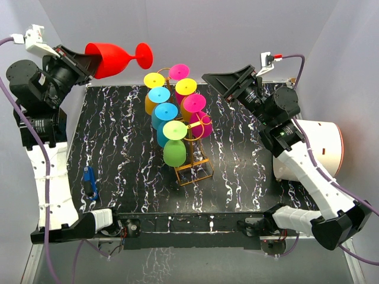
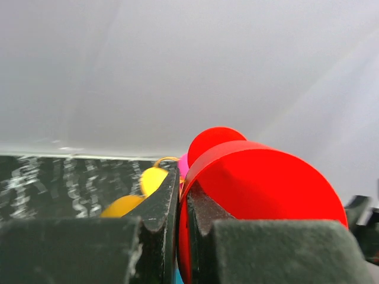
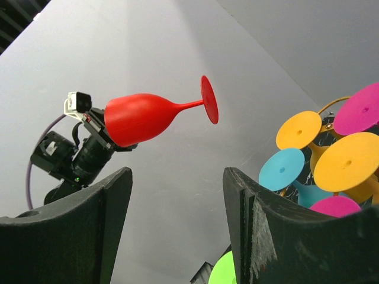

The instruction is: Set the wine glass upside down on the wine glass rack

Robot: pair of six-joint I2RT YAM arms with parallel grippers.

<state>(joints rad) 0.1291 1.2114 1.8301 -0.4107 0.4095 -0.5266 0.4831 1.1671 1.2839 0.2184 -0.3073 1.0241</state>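
Note:
My left gripper (image 1: 89,62) is shut on the rim of a red wine glass (image 1: 115,59), held on its side high above the table's far left corner, its foot pointing right. The glass takes up the lower right of the left wrist view (image 2: 260,183) and shows in the right wrist view (image 3: 148,115). The golden wire rack (image 1: 192,160) stands mid-table, hung with several upside-down glasses: yellow, pink, blue and green (image 1: 174,151). My right gripper (image 1: 222,80) is open and empty, held high to the right of the rack, with its fingers (image 3: 260,219) wide apart.
A small blue object (image 1: 90,182) lies on the black marbled table (image 1: 118,136) at the front left. A white cylinder with an orange rim (image 1: 323,148) stands off the table's right edge. White walls close in on three sides.

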